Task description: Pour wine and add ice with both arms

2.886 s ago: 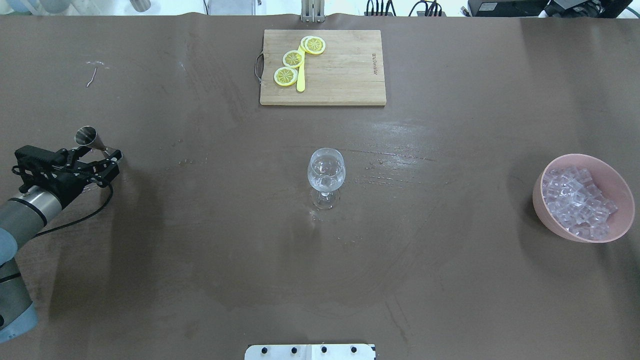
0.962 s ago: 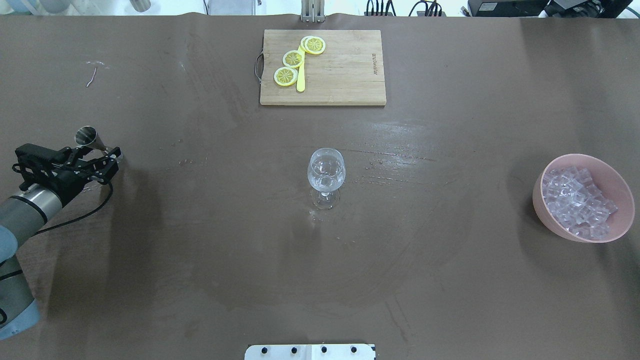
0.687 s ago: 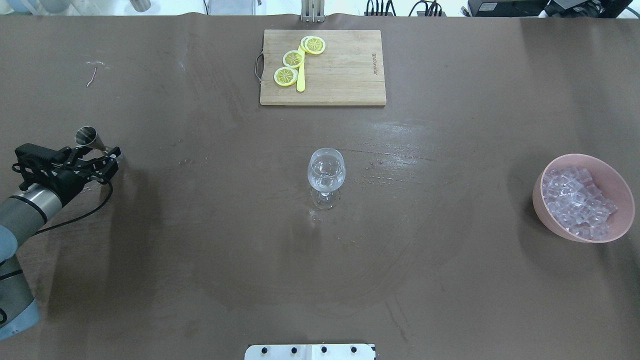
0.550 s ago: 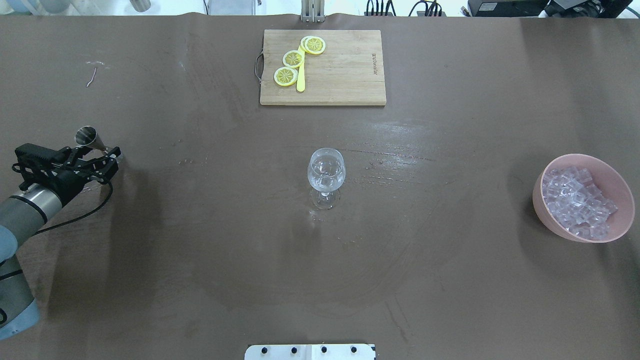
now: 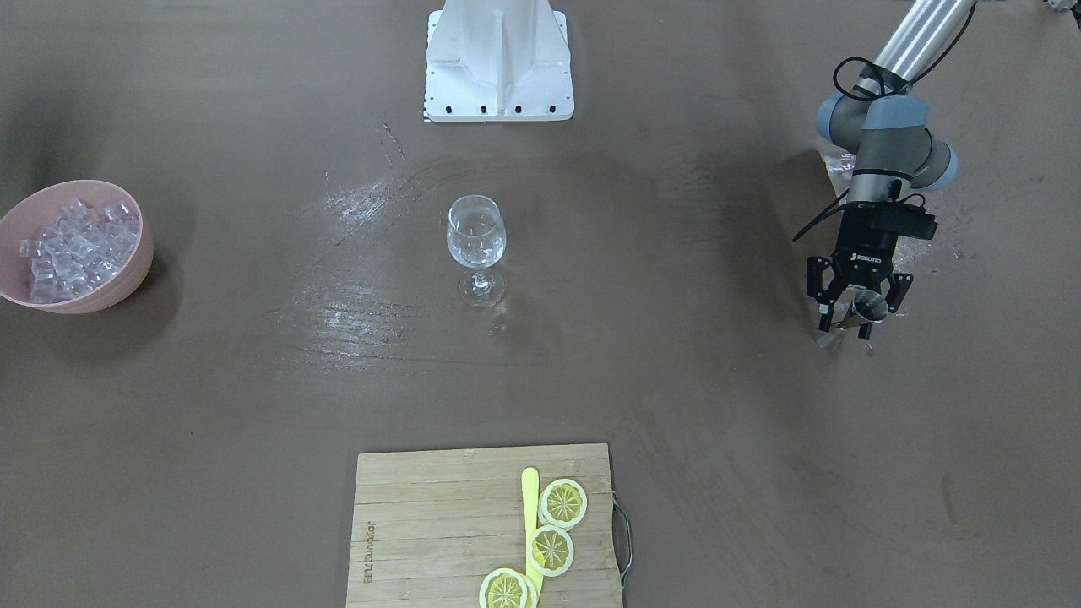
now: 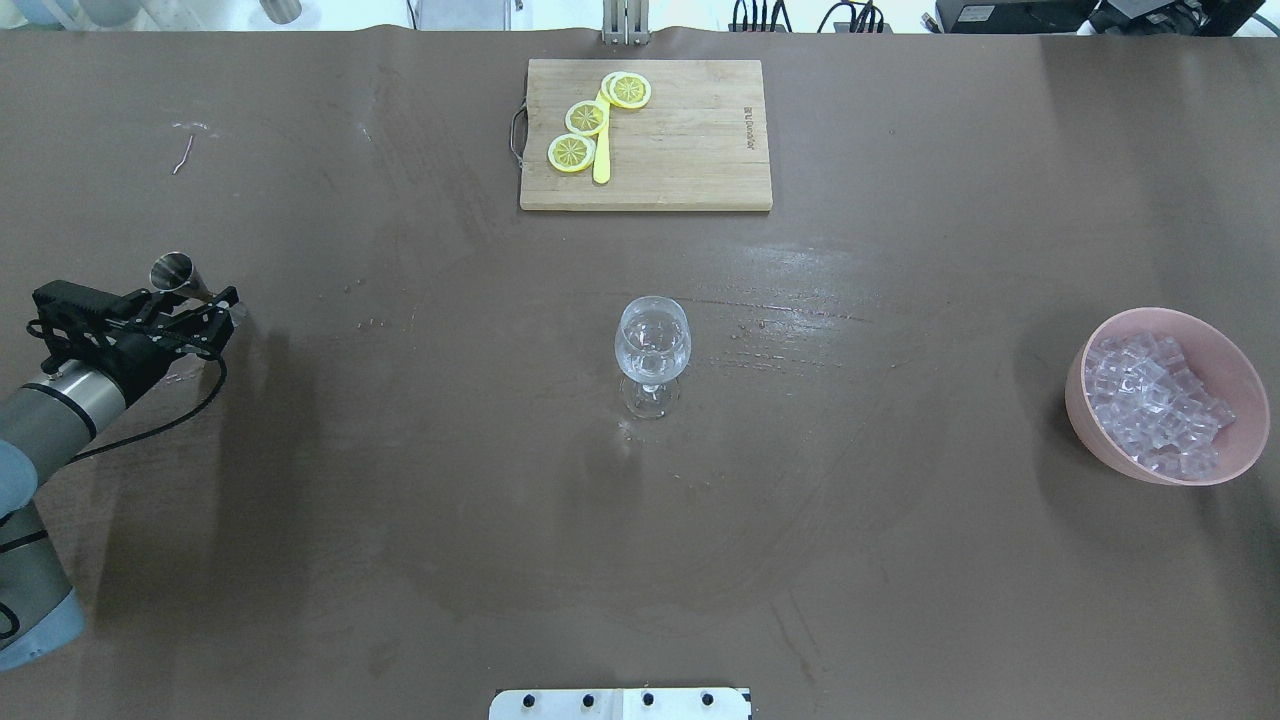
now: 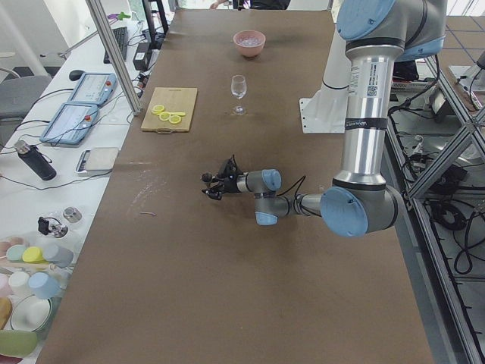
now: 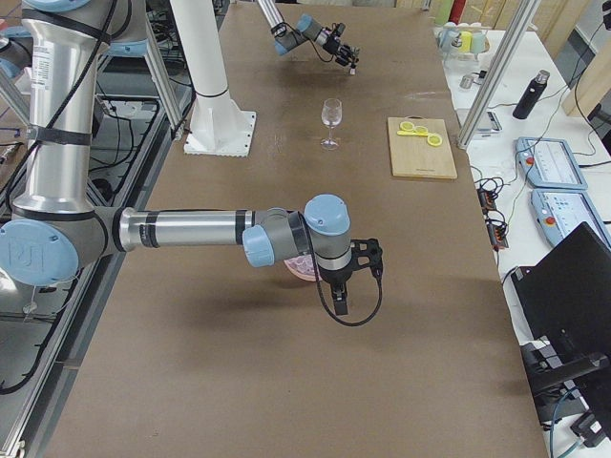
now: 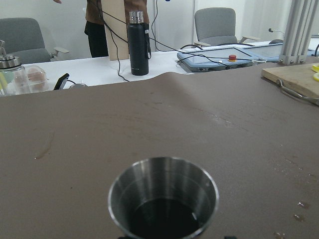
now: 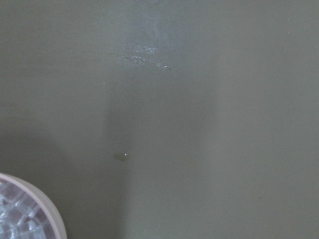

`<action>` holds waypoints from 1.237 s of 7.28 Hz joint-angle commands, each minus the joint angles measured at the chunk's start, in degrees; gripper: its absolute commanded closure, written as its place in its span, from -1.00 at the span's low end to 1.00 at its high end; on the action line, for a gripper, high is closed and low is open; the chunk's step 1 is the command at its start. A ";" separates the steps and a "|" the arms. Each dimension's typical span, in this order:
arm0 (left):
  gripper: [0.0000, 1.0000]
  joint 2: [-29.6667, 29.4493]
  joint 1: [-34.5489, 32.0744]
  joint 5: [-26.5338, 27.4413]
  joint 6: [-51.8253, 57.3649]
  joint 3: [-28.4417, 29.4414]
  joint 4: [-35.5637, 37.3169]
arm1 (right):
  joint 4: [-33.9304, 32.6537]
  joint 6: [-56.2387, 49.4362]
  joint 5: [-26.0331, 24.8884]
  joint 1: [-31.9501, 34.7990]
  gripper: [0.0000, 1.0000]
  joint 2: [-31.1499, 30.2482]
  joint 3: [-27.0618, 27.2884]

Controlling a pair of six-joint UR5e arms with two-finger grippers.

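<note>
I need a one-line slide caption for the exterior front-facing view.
Left hand around a steel measuring cup; wine glass at centre; ice in a pink bowl.

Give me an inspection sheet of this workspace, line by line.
Surface: brown table, shiny streaks near the centre.
Job's things: wine glass upright mid-table; ice heaped in pink bowl; steel jigger, dark liquid apparently inside.
Clutter: cutting board carrying three lemon slices and a yellow stick.
Grippers: left gripper straddles the steel jigger, grip unclear; right gripper hangs by the bowl, open and empty.
Cables: black cable loops from the left arm over the table.
Surroundings: black bottle, chair and person beyond the table.
</note>
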 commanded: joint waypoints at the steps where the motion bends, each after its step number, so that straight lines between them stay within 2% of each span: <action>1: 0.88 -0.01 -0.38 -0.77 0.09 0.07 -0.09 | 0.00 0.16 0.00 0.00 -1.00 -0.03 0.01; 2: 1.00 -0.01 -0.38 -0.77 0.00 0.07 -0.18 | 0.00 0.16 0.00 0.00 -1.00 -0.03 0.10; 6: 1.00 -1.23 -0.65 -0.95 -2.81 -0.55 -1.22 | 0.00 0.16 0.00 0.00 -1.00 0.05 0.19; 9: 1.00 -2.56 -1.35 -5.86 0.50 -2.73 -1.49 | 0.00 0.07 0.00 0.00 -1.00 0.05 0.10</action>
